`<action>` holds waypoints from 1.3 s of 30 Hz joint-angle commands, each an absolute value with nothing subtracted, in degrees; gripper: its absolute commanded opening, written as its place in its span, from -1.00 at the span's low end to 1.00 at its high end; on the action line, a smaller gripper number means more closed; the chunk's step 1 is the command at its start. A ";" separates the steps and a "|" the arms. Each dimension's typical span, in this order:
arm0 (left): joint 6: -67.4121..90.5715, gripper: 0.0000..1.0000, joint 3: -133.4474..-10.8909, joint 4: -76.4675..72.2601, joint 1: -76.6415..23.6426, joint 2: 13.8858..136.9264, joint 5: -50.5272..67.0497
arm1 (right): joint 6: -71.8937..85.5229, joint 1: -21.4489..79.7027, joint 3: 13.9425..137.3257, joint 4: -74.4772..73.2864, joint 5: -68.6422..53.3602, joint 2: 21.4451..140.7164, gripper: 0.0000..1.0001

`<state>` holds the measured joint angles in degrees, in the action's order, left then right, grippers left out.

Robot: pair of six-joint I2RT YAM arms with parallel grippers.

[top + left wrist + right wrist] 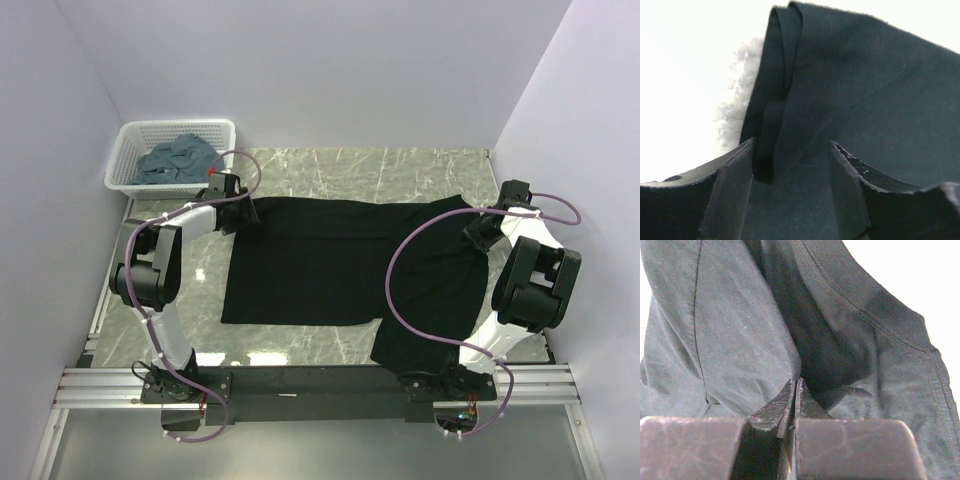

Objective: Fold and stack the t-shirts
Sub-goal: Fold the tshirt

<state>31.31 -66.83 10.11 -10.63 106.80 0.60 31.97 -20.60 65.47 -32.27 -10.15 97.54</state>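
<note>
Laundry: one black shirt (330,260) spread mid-frame; blue-grey bundle (180,160) in one white basket (125,150), upper left.
Two arms: left gripper (791,142) gaping around the shirt's folded edge, right gripper (795,381) closed tight against it. Marble table (300,170), lilac walls (300,60).

No text, label, brand, number or sign can be read in any of the views. The large plain black cloth t-shirt (330,265) shows only bare fabric and stitched seams.
</note>
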 commanded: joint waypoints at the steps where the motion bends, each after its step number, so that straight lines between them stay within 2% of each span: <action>1: 28.39 0.26 -66.71 8.70 -11.34 106.43 0.18 | 32.43 -20.39 66.36 -32.70 -9.67 95.01 -1.00; 4: 28.04 0.20 -67.15 9.14 -11.43 106.52 0.17 | 32.52 -20.30 66.53 -32.87 -9.67 94.92 -1.00; 5: 28.12 0.06 -67.32 9.49 -11.51 106.52 0.18 | 32.52 -20.39 66.62 -32.96 -9.67 94.92 -1.00; 7: 28.30 -0.08 -67.59 9.84 -11.51 106.52 0.18 | 32.52 -20.30 66.71 -33.05 -9.49 94.75 -1.00; 8: 28.39 -0.23 -68.11 9.93 -11.43 106.44 0.18 | 32.52 -20.30 67.14 -33.31 -9.32 94.75 -1.00; 13: 28.92 -0.50 -72.59 12.90 -11.25 107.05 0.17 | 32.87 -20.30 70.57 -34.62 -8.79 95.36 -1.00; 14: 28.92 -0.64 -75.03 13.70 -11.08 107.83 0.09 | 32.96 -20.30 72.49 -34.89 -8.88 95.71 -1.00; 15: 29.09 -0.70 -76.28 14.32 -10.64 108.19 0.09 | 33.22 -20.30 73.47 -35.24 -8.96 95.97 -1.00; 22: 32.25 -0.74 -86.21 19.42 -7.03 112.50 5.71 | 33.13 -20.48 85.50 -38.75 -11.25 102.03 -1.00; 32: 34.98 -0.74 -96.92 18.19 -4.75 118.29 10.55 | 34.10 -21.09 104.39 -39.46 -16.26 111.61 -1.00; 39: 34.54 -0.72 -103.18 17.23 -4.31 122.34 11.16 | 34.80 -21.18 109.16 -37.09 -18.28 116.54 -1.00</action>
<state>34.15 -99.44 19.25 -5.02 121.47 10.28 33.93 -20.62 105.82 -38.81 -17.23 115.72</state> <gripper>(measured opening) 0.140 0.010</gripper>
